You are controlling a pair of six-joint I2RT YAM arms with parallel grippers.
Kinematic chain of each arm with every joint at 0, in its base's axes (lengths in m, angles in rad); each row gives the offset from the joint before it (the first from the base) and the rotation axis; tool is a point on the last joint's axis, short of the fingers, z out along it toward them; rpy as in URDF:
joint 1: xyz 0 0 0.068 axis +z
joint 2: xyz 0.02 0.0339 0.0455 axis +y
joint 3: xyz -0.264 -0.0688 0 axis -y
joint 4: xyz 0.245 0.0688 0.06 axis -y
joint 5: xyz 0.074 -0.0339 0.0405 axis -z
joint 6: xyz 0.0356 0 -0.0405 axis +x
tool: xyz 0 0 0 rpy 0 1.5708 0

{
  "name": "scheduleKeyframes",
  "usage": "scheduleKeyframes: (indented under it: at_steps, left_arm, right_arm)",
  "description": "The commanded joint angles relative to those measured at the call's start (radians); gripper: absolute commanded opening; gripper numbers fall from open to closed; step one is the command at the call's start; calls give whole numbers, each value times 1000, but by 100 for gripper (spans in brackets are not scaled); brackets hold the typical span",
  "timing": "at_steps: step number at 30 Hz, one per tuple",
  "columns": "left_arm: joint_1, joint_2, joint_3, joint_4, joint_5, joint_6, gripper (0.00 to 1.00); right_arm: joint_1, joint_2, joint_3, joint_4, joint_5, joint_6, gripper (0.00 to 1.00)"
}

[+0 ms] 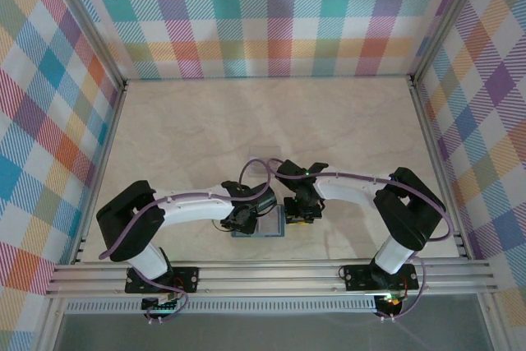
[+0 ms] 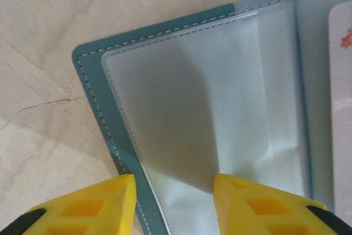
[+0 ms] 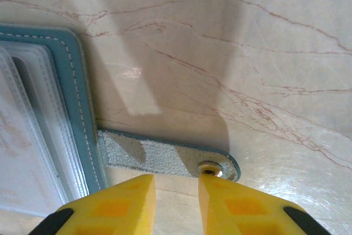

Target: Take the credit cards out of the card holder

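Left gripper point(image 2: 173, 191), half open, straddles the edge of the card holder point(image 2: 93, 81); the credit card point(image 2: 342, 81) lies nearer the narrowly parted right gripper point(image 3: 175, 185), both empty.

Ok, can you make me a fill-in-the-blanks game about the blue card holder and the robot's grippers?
1. The card holder lies ____ on the table, with its clear sleeves showing.
2. The left gripper has fingers coloured ____.
3. The clasp tab beside the right gripper lies flat on the ____.

Missing words: open; yellow; table.
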Motion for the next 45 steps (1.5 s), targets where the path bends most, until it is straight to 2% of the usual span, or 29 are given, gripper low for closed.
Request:
scheduleKeyframes:
  at_steps: [1,5,10,22,33,45]
  left_arm:
    - [19,-9,-30,19,27,6,37]
    - [34,-28,-55,32,38,1,31]
    - [57,-57,-68,80,100,2,36]
    - [118,-108,-70,149,192,-6,37]
    - [170,-186,-78,120,185,20,37]
    - [180,-257,-88,180,253,-7,36]
  right_arm:
    - [7,4,6,-39,17,-12,29]
    - [7,-1,3,-32,11,-13,29]
    - [7,-17,7,-27,6,-16,29]
    - [7,-46,25,-17,13,-33,30]
    - [6,-56,83,-52,30,-62,30]
    - [6,-146,53,-21,-4,-24,30]
